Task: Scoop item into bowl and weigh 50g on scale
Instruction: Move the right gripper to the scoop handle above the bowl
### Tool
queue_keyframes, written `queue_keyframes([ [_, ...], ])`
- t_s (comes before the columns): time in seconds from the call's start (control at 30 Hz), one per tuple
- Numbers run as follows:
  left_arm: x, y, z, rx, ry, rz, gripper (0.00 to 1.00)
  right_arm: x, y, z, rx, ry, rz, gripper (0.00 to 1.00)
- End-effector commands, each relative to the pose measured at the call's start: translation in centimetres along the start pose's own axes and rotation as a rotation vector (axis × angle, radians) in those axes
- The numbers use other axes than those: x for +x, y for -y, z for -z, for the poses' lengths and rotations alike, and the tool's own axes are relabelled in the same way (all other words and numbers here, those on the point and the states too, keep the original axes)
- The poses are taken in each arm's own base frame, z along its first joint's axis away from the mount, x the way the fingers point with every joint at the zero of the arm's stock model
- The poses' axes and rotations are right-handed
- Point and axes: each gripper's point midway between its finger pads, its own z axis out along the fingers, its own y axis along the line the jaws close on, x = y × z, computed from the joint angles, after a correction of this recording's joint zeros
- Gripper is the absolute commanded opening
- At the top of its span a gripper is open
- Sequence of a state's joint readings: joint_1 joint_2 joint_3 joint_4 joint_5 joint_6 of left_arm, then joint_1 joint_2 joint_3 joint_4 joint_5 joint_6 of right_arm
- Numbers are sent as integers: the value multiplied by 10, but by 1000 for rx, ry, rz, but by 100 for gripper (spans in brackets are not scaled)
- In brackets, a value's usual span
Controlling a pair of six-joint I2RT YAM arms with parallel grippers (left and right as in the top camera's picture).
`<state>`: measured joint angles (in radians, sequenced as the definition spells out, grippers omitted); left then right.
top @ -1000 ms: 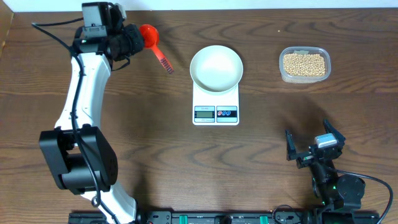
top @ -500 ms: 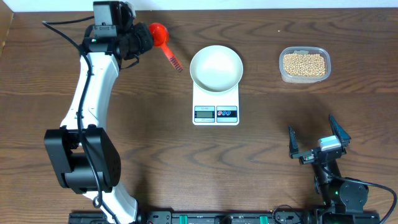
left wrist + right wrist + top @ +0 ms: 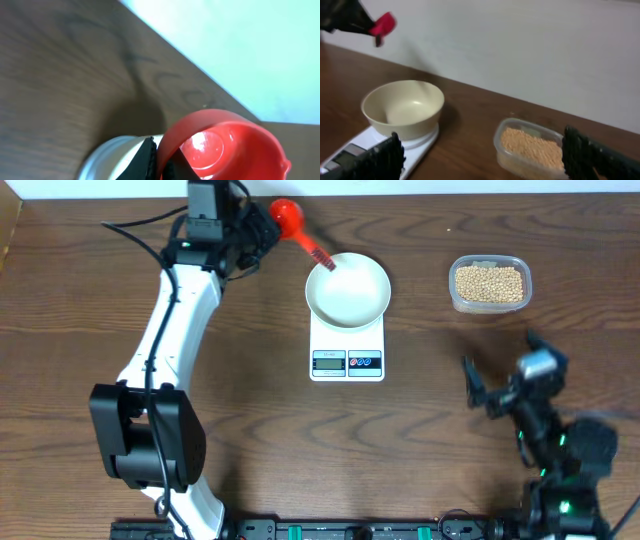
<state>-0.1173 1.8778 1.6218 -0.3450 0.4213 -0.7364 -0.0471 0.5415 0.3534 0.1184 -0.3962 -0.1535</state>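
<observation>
Digits on the scale (image 3: 346, 345) illegibly small; right tool (image 3: 505, 380) motion-blurred in the overhead view.

Likely a robot lab: wooden table (image 3: 400, 445), bare white wall (image 3: 520, 40).

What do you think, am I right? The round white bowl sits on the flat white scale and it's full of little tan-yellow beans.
Not quite. The round white bowl does sit on the flat white scale, but it is empty, as the right wrist view shows. The tan-yellow beans lie in the clear plastic tub.
</observation>
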Motion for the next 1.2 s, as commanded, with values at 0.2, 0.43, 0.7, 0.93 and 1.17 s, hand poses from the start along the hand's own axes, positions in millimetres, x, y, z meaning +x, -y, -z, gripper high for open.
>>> queue_keyframes([
  [0.2,11,23,-15,-31,118,374,7,-64,-19,-85,-434,-54,-123,99],
  [0.43,10,22,-16,-49,196,602,7,-85,-22,-147,-724,-82,-264,99],
  [0.7,22,27,-19,-49,176,639,7,-58,-51,-194,-892,-95,-299,99],
  [0.93,45,17,-26,-135,149,626,7,-37,-60,-208,-889,-128,-320,99],
  [1.17,56,8,-30,-184,109,507,7,-20,-51,-226,-730,-245,-465,61],
])
